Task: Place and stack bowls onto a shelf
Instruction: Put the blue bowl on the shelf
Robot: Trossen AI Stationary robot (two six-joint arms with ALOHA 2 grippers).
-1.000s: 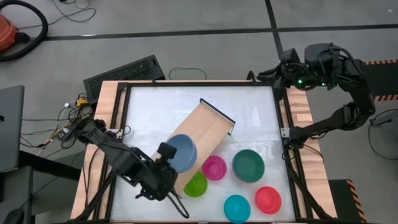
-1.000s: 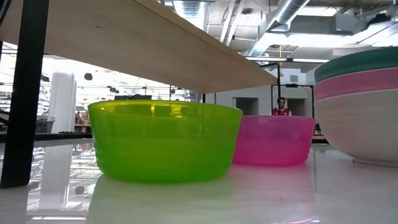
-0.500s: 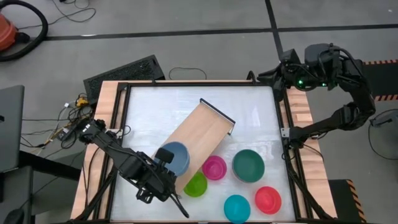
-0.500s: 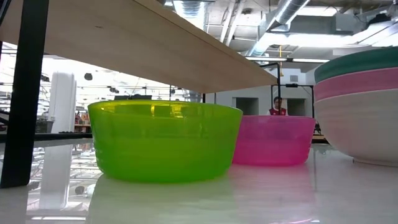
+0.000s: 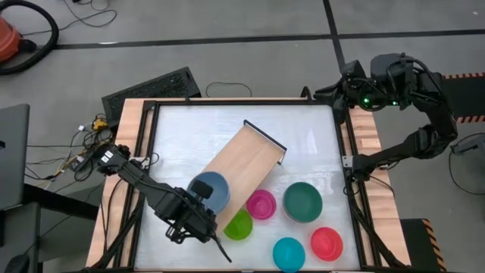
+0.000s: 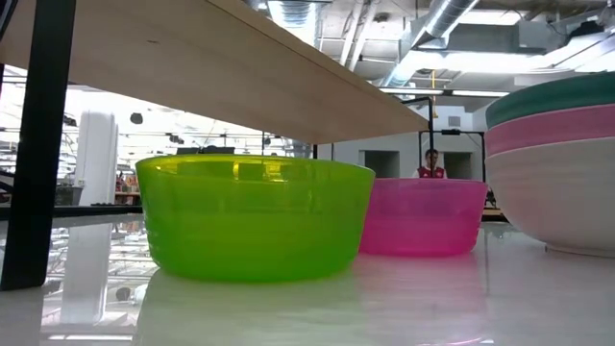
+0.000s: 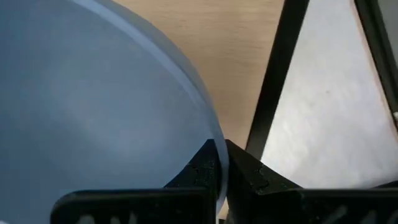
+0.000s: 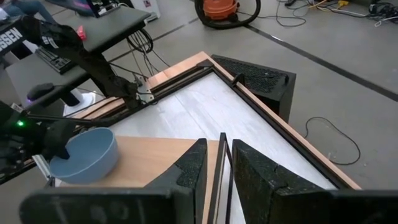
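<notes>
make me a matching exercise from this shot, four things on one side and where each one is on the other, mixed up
Things:
1. blue bowl
2. lime green bowl
3. teal bowl
4. right pincer

Places or states:
A. on top of the pink and cream bowls
B. off the table's far right corner, holding nothing
C. on the shelf board, rim gripped by the left pincer
D. on the table, partly under the shelf's near end

Pairs: 1-C, 2-D, 3-A, 4-B

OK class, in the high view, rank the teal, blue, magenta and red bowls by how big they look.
1. Teal bowl and blue bowl: too alike to separate, and the blue one is partly hidden.
2. Red bowl and magenta bowl: look about equal.
</notes>
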